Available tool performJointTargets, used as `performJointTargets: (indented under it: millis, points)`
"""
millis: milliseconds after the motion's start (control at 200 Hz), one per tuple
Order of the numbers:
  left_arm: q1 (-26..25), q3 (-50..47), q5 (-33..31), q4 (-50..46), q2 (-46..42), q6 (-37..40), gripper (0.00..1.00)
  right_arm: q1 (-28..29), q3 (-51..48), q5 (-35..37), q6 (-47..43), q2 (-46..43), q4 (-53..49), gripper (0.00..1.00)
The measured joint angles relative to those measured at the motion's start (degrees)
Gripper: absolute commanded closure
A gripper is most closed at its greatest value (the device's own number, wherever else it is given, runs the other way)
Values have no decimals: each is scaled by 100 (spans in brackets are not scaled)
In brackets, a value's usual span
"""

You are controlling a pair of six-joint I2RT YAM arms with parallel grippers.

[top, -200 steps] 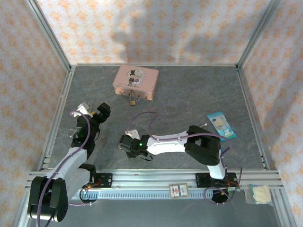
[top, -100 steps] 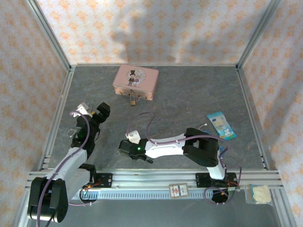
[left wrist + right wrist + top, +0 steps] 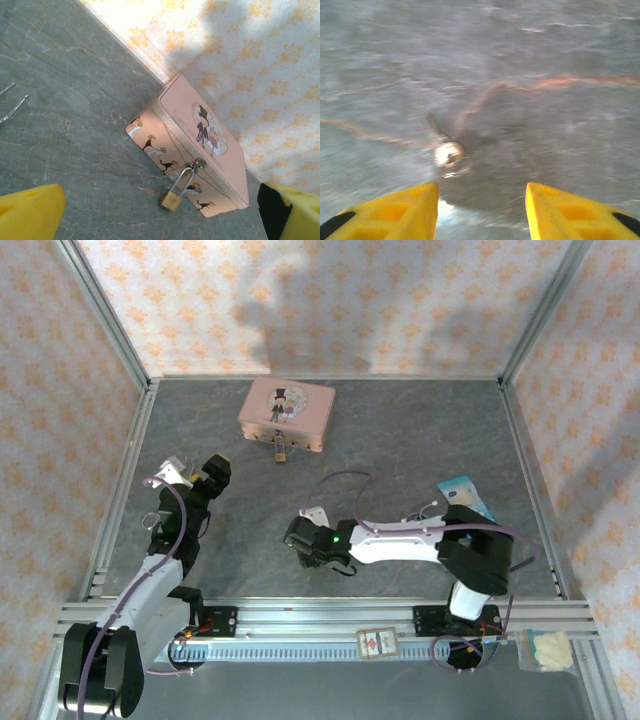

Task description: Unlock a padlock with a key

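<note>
The tiny brass padlock lies on the grey table, its thin silvery shackle hooked through the clasp of the pink illustrated tin. My left gripper is open, well short of the padlock and pointing towards it, with nothing between its yellow fingers. My right gripper is open and low over the middle of the table. Just ahead of its left finger lies a small shiny metal thing, too blurred to name; it may be the key.
A blue packet lies at the right of the table. Two thin metal wires show at the left edge of the left wrist view. Aluminium rails edge the table, with a card and a small bag at the front.
The right arm has swung to the right, carrying its gripper from the left-centre towards the middle of the table. The left arm, padlock and tin have stayed put.
</note>
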Motion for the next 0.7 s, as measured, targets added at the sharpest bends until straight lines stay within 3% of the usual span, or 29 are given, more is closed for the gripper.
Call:
performJointTargets:
  millis: [295,701]
  points:
    - [0,251,343,-133,48,-39,2,-7,-24,-374,-490,17,505,57]
    - [0,284,608,-317,118,-59,3,-7,79,68,-1158,490,118,65]
